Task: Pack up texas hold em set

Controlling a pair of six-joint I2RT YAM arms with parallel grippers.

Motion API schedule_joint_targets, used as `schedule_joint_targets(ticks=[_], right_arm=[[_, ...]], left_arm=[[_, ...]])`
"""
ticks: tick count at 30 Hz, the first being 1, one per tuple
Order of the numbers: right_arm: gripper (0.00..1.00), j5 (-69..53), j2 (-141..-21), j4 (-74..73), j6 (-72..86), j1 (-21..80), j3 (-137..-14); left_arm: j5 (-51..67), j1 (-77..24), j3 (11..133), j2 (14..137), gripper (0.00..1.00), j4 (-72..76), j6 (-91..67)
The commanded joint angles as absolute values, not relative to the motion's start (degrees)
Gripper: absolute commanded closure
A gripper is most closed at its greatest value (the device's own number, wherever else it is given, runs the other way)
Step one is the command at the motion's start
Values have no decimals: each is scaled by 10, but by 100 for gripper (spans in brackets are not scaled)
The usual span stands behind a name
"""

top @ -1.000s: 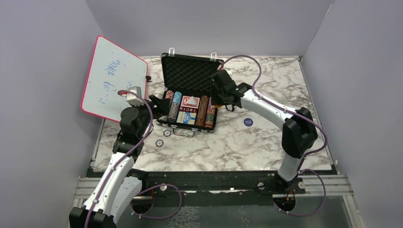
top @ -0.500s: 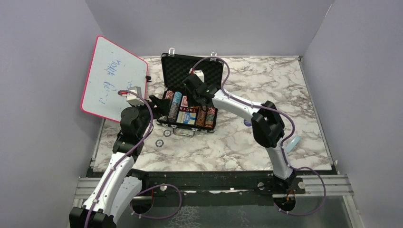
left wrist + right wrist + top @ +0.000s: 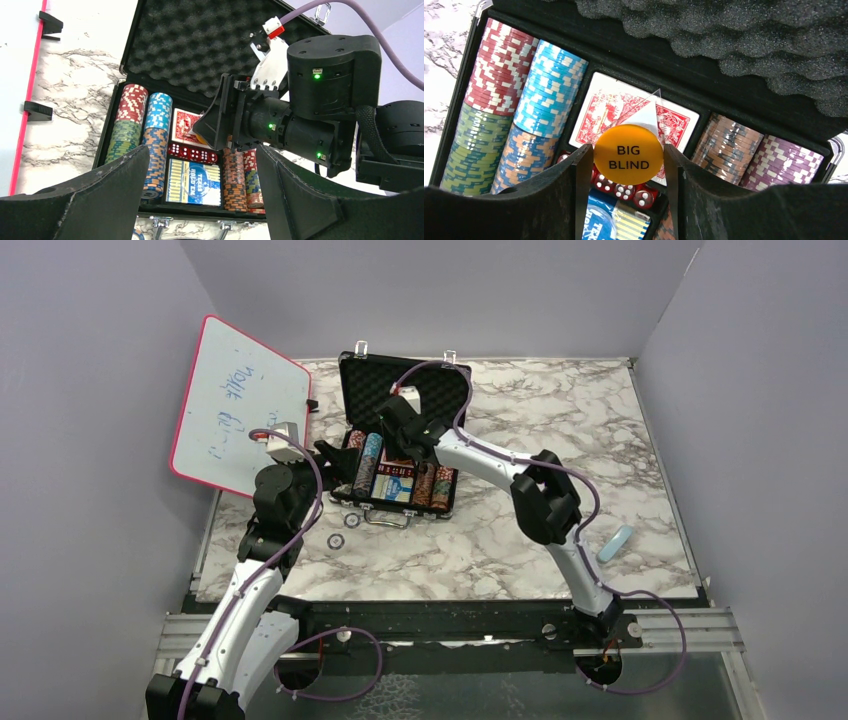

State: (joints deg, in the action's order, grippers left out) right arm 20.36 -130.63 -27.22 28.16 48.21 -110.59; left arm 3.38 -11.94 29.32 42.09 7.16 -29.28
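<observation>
The black briefcase (image 3: pixel 400 390) lies open at the table's back centre, foam lid up. In its tray are rows of striped chips (image 3: pixel 549 90), a red card deck (image 3: pixel 599 112), red dice (image 3: pixel 624 192) and a blue deck (image 3: pixel 194 181). My right gripper (image 3: pixel 628 165) is shut on the round orange "BIG BLIND" button (image 3: pixel 628 154), held just above the red deck and dice; it shows in the right wrist view. My left gripper (image 3: pixel 200 200) is open and empty at the case's front left corner (image 3: pixel 335 455). The blue button is hidden.
The pink-framed whiteboard (image 3: pixel 235 405) leans at the left, close to my left arm. Two loose chips (image 3: pixel 351 520) lie on the marble in front of the case. A light-blue flat object (image 3: pixel 615 542) lies at the right front.
My right arm has swung left from the case's right side to over its middle, carrying the orange button. The light-blue object on the right came into view. The left arm has not moved.
</observation>
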Motion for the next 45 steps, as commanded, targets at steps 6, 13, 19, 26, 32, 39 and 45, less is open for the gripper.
schedule_joint_targets(ticks=[6, 13, 19, 26, 32, 39, 45], right_arm=[[40, 243, -1349, -270, 264, 482, -1158], [29, 248, -1320, -284, 264, 482, -1158], [28, 256, -1221, -282, 263, 482, -1070], [28, 330, -1049, -288, 291, 477, -886], [26, 350, -939, -320, 346, 426, -760], [24, 268, -910, -320, 385, 319, -657], [22, 241, -912, -311, 397, 275, -594]], left_arm=[[23, -116, 299, 425, 19, 72, -287], [22, -116, 300, 427, 19, 69, -287], [17, -116, 302, 425, 19, 64, -287], [15, -116, 302, 420, 19, 62, -289], [18, -116, 301, 420, 19, 65, -291], [16, -116, 301, 418, 19, 63, -291], [16, -116, 302, 419, 19, 63, -291]])
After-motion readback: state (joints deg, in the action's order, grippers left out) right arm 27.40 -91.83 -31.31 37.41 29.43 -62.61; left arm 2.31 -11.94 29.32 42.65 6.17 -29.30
